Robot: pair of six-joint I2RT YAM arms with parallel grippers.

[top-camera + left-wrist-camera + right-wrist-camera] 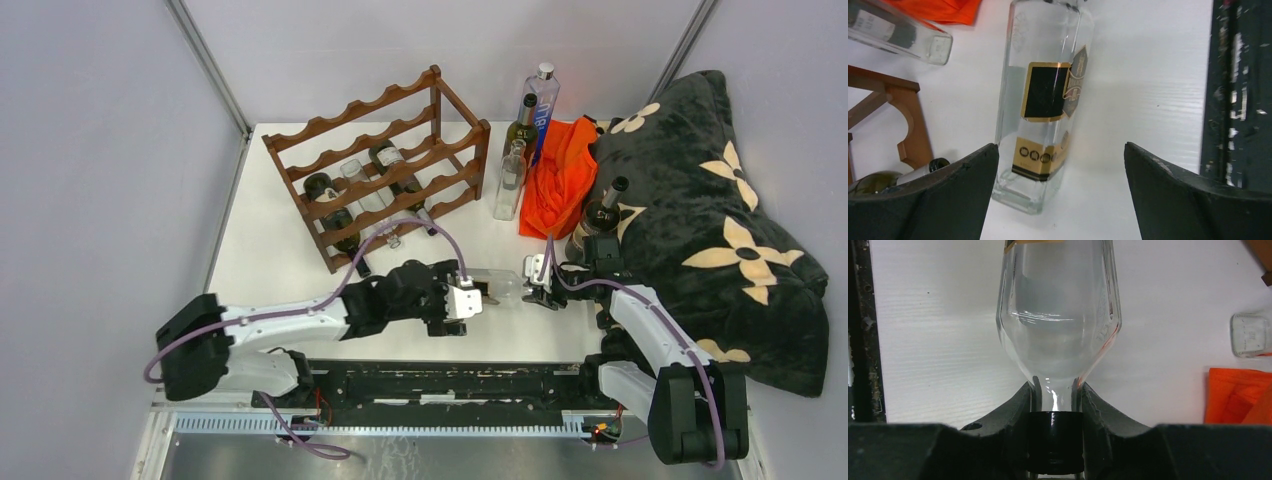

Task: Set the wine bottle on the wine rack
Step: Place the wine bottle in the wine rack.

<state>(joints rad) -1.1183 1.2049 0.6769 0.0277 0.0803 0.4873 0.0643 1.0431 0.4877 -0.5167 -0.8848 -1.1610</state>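
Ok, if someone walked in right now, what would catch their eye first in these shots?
Probably the clear glass bottle stretched level near the front edge of the table: the right fingers are clamped on its neck, the left fingers stand wide open around its base. Next, the reddish-brown wine rack toward the far left with three bottles lying in it, and the black flowered blanket heaped on the right.
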